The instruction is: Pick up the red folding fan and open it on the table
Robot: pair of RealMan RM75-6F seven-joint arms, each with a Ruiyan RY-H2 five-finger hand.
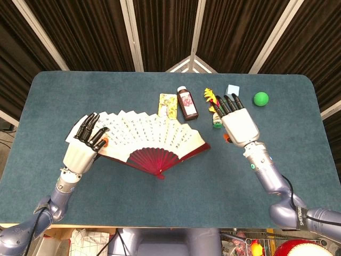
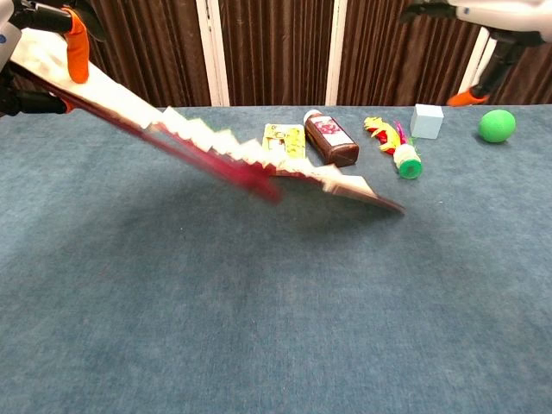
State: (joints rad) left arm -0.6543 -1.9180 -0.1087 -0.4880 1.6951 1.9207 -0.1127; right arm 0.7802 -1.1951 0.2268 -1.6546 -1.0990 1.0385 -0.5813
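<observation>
The red folding fan (image 1: 154, 133) is spread wide, with a white printed leaf and dark red ribs. My left hand (image 1: 82, 152) grips its left end. In the chest view the fan (image 2: 216, 142) slopes down from my raised left hand (image 2: 43, 13) to the table, where its right tip touches the cloth. My right hand (image 1: 240, 124) is to the right of the fan and apart from it, with its fingers spread and nothing in them. The chest view shows that right hand (image 2: 487, 13) high at the top right.
Behind the fan, a yellow packet (image 1: 168, 103), a brown bottle (image 1: 186, 103), a yellow-red toy (image 1: 213, 104), a pale blue cube (image 1: 232, 89) and a green ball (image 1: 260, 98) stand in a row. The blue table (image 1: 298, 170) has bare cloth in front.
</observation>
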